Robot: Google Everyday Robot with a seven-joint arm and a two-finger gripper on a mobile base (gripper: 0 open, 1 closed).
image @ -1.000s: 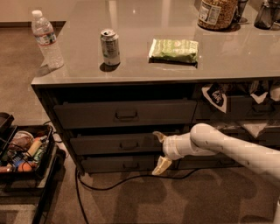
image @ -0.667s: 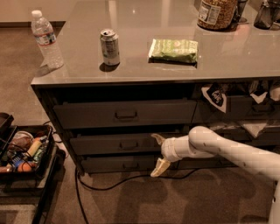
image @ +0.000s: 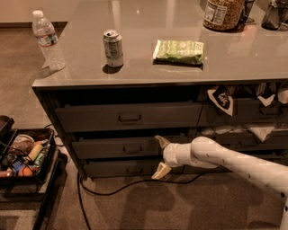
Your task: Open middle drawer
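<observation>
The middle drawer is a wide dark grey front of medium height, between a taller drawer above and a slimmer one below. Its small bar pull sits at the centre. My gripper is on a white arm coming in from the right, in front of the right end of the middle drawer's front, to the right of the pull. It is open, with one beige fingertip up and the other down by the bottom drawer. It holds nothing.
On the grey countertop stand a water bottle, a soda can, a green snack bag and a jar. A black cart of items stands at the left. A cable lies on the floor.
My gripper has shifted slightly left along the middle drawer's front. The drawers have not visibly moved.
</observation>
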